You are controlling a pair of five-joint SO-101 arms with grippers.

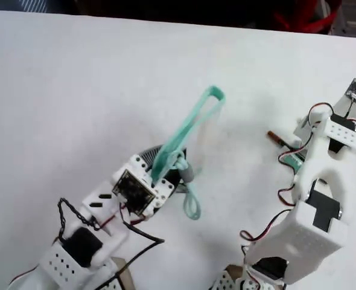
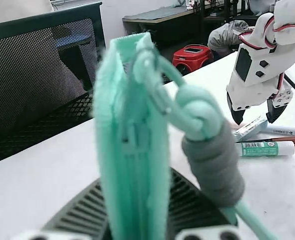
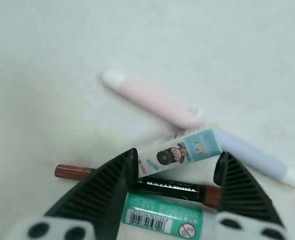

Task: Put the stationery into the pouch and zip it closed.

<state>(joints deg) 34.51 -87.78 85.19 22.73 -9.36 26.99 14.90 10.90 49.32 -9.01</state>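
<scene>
Two arms at the worktop (image 1: 75,78), one job each.

Left jaws: clamped on the near end of the teal pouch (image 1: 177,144). It stands on its edge and slants away from them toward the middle of the worktop. The zip cord (image 2: 197,115) and its grey bead (image 2: 212,165) sit at the held end, just beside the jaws. Zip open or shut: cannot tell.

Right jaws: spread wide, holding nothing, poised low over the stationery on the right side of the worktop. Five items counted: pink pen (image 3: 152,100), blue pen (image 3: 252,152), white tube (image 3: 180,150), brown pen (image 3: 72,171), green-labelled tube (image 3: 160,212). All lie on the worktop, none in the pouch.

Key relation: the white tube lies directly between the two tips. The brown pen and green-labelled tube lie just beside it, passing under the jaws. Their long axes run roughly along the line from tip to tip, not across it. The pink pen and blue pen lie beyond the tips.

Judgement: closing as they stand would press on ends, so a wrist turn would be needed to pinch across a barrel.

The right arm is the nearer one. The pouch is well apart from the stationery, on the left arm's side.

Stage, judged: first pick not yet made; filling and zipping remain.
</scene>
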